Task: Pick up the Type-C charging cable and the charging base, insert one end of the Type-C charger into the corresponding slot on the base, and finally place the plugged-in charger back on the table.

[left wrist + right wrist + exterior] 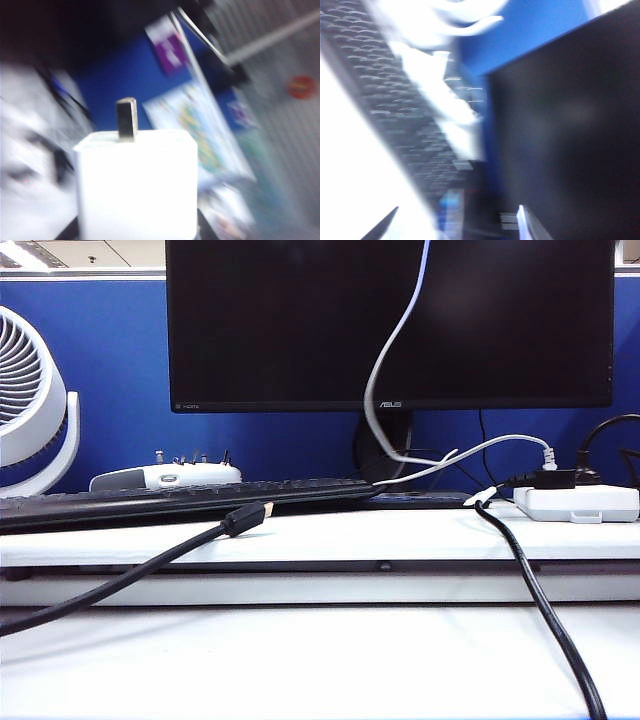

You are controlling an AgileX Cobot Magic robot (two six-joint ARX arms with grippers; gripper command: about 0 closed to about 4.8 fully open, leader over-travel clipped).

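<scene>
White and boxy, the charging base [136,185] fills the lower middle of the left wrist view, with a dark metal prong [127,119] standing up from its far face. The left gripper [135,232] holds this block: dark finger parts show at both of its lower corners, closed against its sides. The background there is smeared with motion blur, showing blue partition and a colourful sheet.

The right wrist view is also heavily blurred. The right gripper [457,225] shows only as two fingertips, one dark and one pale, well apart with nothing between them, so the claw stands open. Beyond it lie the black keyboard [395,100], a blurred white shape and the dark monitor [570,125]. The Type-C charging cable cannot be made out in this view.

In the exterior view neither arm appears. A thin white cord, seemingly the Type-C charging cable [470,452], runs above the raised ledge of the table [300,660] toward a flat white box [577,503] with black plugs at the right. A thick black cable [130,575] with a gold-tipped plug crosses the left, another black cable [545,615] trails down the right, and a white fan [25,390] stands at the far left
</scene>
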